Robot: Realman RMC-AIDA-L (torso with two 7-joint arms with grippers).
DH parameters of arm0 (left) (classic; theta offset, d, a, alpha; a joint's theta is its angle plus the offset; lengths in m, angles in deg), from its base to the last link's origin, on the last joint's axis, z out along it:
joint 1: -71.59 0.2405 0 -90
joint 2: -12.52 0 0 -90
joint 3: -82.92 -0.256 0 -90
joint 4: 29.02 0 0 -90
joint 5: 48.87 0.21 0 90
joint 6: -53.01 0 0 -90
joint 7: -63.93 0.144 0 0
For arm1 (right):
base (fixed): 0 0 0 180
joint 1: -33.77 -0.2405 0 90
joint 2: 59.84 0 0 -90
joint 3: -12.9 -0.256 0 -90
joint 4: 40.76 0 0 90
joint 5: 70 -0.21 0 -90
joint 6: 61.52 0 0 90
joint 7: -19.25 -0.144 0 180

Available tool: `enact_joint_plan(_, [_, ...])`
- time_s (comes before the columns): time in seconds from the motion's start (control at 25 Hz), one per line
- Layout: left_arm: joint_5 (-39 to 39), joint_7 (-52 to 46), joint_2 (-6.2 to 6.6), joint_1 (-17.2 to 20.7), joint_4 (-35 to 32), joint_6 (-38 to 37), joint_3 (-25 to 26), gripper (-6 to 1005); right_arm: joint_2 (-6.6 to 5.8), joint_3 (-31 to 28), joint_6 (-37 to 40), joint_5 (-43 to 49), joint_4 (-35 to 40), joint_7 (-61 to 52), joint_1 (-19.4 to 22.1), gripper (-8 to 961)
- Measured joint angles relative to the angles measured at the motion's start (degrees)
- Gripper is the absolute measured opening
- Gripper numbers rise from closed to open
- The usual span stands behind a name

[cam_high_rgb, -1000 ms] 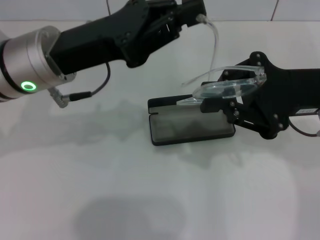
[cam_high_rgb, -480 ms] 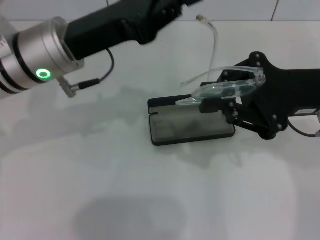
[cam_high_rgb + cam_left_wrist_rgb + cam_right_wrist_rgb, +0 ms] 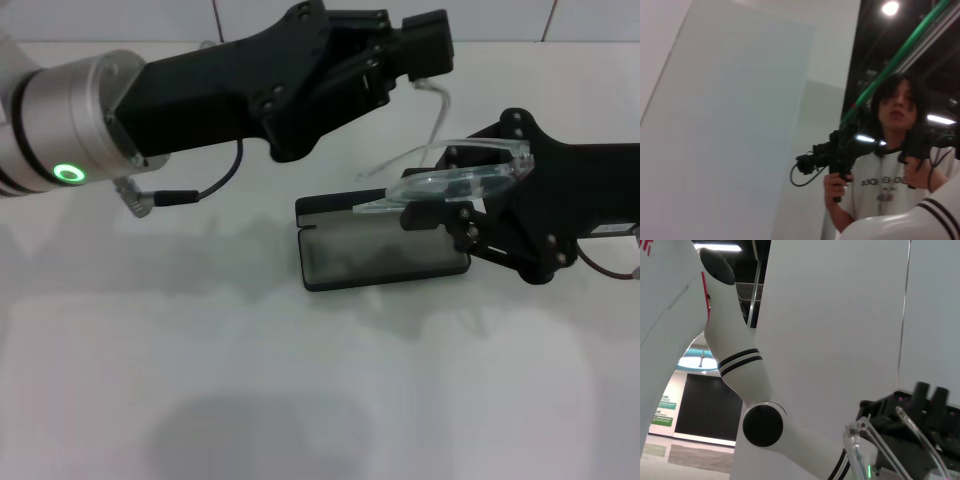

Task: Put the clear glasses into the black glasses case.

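Head view alone shows the right pincer (image 3: 455, 195) pinching the clear glasses (image 3: 455, 178) above the open black glasses case (image 3: 385, 255) on the tabletop (image 3: 300, 380); left pincer (image 3: 425, 50) pushes one clear arm. No lettering readable.

Even, diffuse light falls from above on the white matte table (image 3: 300, 400), leaving only soft grey shadows: a broad one under the black left arm (image 3: 230, 85), another around the open rectangular black glasses case (image 3: 385, 252), and a faint oval patch near the front edge. The fully transparent plastic glasses (image 3: 460, 180) catch pale highlights. The left wrist view is dim and soft, with 3 glaring ceiling lamps (image 3: 890, 7). The right wrist view shows pale, flat panels.
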Motion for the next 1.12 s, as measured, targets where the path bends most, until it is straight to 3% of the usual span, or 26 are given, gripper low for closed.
enact_joint_plan(1.12, [4.2, 0.3, 0.56, -0.9, -0.1, -4.7, -1.4, 70, 0.09, 0.0, 0.5, -0.2, 0.2, 0.7, 0.3, 117])
